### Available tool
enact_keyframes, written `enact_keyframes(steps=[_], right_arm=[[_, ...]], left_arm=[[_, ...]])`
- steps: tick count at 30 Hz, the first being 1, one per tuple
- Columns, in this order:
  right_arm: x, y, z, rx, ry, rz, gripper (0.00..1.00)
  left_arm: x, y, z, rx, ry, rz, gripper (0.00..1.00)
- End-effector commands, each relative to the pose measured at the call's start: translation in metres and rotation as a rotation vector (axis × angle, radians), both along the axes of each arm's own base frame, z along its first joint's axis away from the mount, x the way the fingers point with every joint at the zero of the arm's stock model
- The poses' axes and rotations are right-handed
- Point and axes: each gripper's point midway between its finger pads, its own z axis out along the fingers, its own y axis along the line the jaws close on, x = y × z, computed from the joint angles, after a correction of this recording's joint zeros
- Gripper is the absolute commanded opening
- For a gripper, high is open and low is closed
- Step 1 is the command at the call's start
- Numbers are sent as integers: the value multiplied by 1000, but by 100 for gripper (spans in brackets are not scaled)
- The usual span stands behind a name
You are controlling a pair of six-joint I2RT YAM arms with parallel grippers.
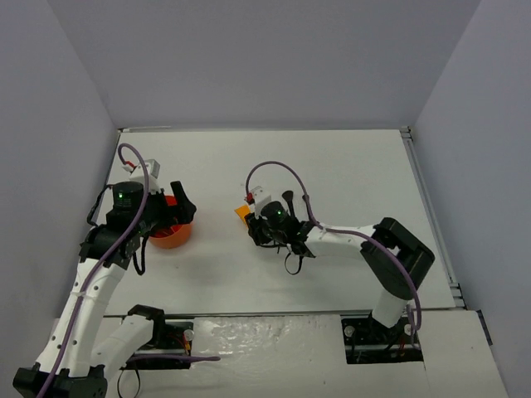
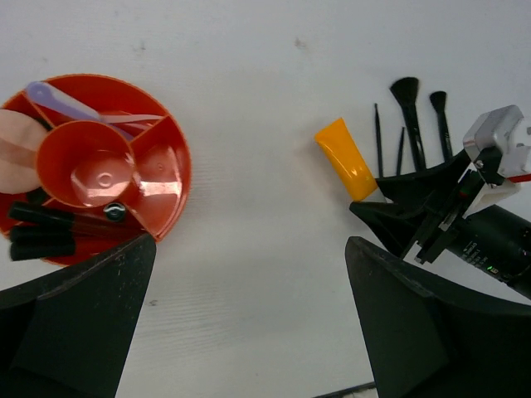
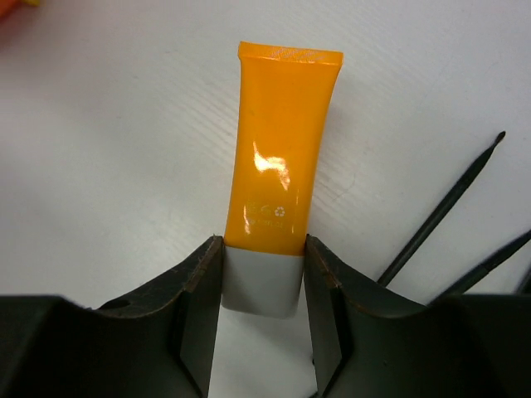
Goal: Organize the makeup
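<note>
**Tube gripped by its cap, long axis pointing away**

Contact is made at the near end. The right gripper (image 3: 264, 257) is closed partway on the white cap (image 3: 261, 286) of the tube (image 3: 282, 149), with one finger pressed to each side, and nothing else is held. The tube's long axis runs straight away from the gripper, cap nearest and crimped orange end farthest, so the grip is taken across the narrow width. Whether the tube rests on the table (image 3: 108, 149) or is raised off it cannot be told. Just beside it, thin black brushes (image 3: 444, 220) are laid on the table, apart from the fingers. Farther off, well apart on the left arm's side, the tub (image 2: 178, 166) is found, with several compartments filled. The left gripper (image 2: 249, 249) is held above the table near the tub, its jaws spread wide and empty. The right arm is judged to be the one placed for the tube. The coming move is expected to be a carry toward the tub, crimped end leading.
</note>
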Motion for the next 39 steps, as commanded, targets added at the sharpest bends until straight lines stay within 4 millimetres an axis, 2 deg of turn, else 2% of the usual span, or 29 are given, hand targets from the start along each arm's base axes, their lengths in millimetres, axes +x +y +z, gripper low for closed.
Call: enact_keyframes(steps=[1, 4, 7, 10, 15, 19, 21, 26, 34, 37, 39], right_arm=[[-9, 39, 124, 321, -259, 180, 7], [-28, 43, 161, 427, -334, 279, 7], [-44, 48, 193, 510, -389, 365, 7], [-57, 52, 215, 567, -420, 429, 7], [-70, 55, 236, 619, -442, 494, 7], [-72, 56, 240, 638, -448, 505, 8], [-73, 57, 241, 643, -448, 510, 8], [-73, 57, 241, 649, -447, 512, 8], [-72, 56, 239, 646, -447, 506, 9], [-72, 55, 237, 644, -446, 500, 13], [-71, 55, 235, 641, -445, 497, 16]], left_arm=[[7, -41, 35, -179, -63, -159, 97], [4, -63, 43, -280, -49, -250, 97], [9, -76, 53, -353, -61, -294, 97], [10, -87, 61, -404, -69, -342, 97], [9, -96, 70, -459, -77, -377, 97], [9, -104, 75, -507, -81, -399, 97], [8, -108, 75, -519, -78, -409, 94], [7, -117, 68, -524, -46, -425, 74], [8, -119, 62, -508, -38, -414, 33], [9, -118, 61, -501, -40, -407, 18], [10, -118, 60, -498, -40, -406, 11]])
